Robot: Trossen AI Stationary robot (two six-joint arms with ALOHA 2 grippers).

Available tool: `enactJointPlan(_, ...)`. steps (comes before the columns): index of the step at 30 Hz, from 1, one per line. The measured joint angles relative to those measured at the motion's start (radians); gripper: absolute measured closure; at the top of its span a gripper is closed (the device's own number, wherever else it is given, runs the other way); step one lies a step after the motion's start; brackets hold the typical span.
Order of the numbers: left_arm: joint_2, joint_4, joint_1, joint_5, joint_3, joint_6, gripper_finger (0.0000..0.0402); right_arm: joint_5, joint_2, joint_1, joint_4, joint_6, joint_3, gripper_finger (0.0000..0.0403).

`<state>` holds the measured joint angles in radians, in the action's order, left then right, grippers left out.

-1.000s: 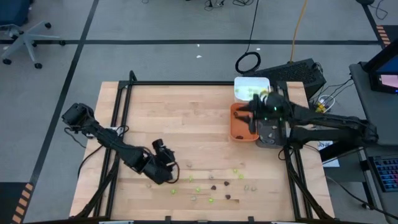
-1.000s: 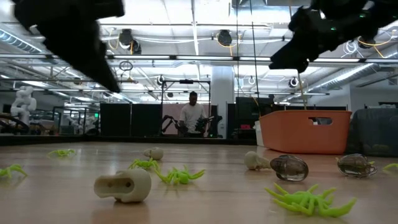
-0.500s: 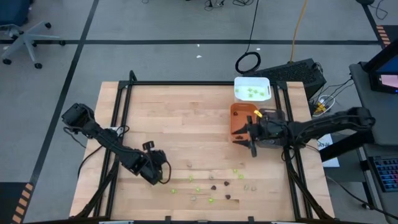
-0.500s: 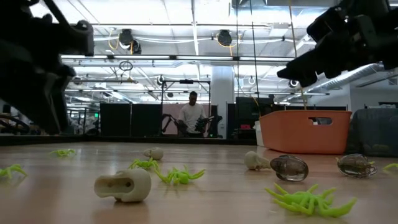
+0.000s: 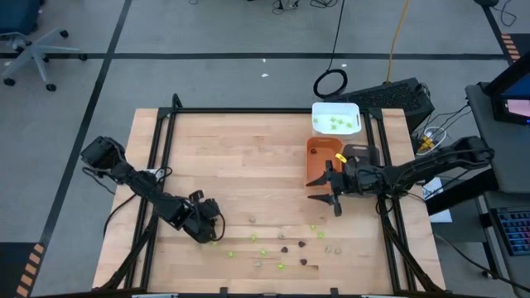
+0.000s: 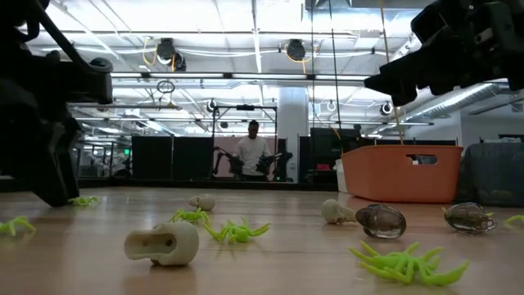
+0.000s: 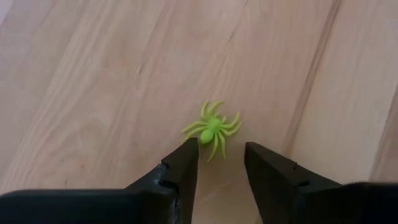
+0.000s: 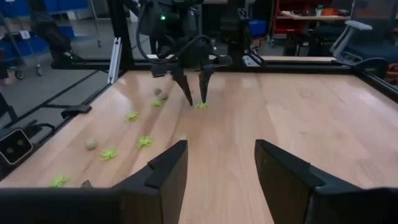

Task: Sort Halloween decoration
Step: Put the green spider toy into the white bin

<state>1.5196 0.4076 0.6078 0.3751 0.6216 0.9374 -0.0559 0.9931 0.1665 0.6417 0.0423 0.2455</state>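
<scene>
A lime-green spider [image 7: 212, 129] lies flat on the table [image 5: 240, 165], well apart from the orange tray [image 5: 319, 161], body axis pointing away from the left gripper [image 7: 221, 160]. That gripper's fingers [image 7: 184, 163] stand apart, tips at the spider's near legs; contact unclear. The right gripper [image 8: 221, 163] hovers beside the orange tray, fingers apart, empty.
</scene>
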Motion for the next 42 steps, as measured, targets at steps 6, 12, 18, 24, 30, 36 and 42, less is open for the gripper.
enactJointPlan(6,0.002,0.000,-0.021,-0.012,-0.005,-0.044,0.0315,0.000,0.017,0.000,0.037,-0.002,0.000,0.0232)
enactJointPlan(12,0.003,-0.046,-0.051,-0.003,-0.007,-0.156,0.0393,-0.004,0.017,0.000,0.050,-0.002,0.000,0.0232)
enactJointPlan(18,-0.014,-0.088,-0.085,0.072,-0.008,-0.232,0.0400,-0.003,0.019,0.003,0.050,0.047,0.000,0.0232)
enactJointPlan(24,-0.047,-0.154,-0.114,0.116,0.050,-0.372,0.0401,-0.057,0.083,0.048,0.068,0.049,0.000,0.0232)
enactJointPlan(30,-0.050,-0.419,-0.169,0.095,0.075,-0.590,0.0401,-0.079,0.266,0.113,0.159,-0.076,0.050,0.0232)
enactJointPlan(36,-0.050,-0.615,-0.249,-0.099,0.076,-0.634,0.0401,-0.155,0.477,0.157,0.149,-0.376,0.219,0.0232)
enactJointPlan(42,-0.050,-0.650,-0.286,-0.228,0.076,-0.603,0.0401,-0.206,0.644,0.163,0.152,-0.668,0.386,0.0232)
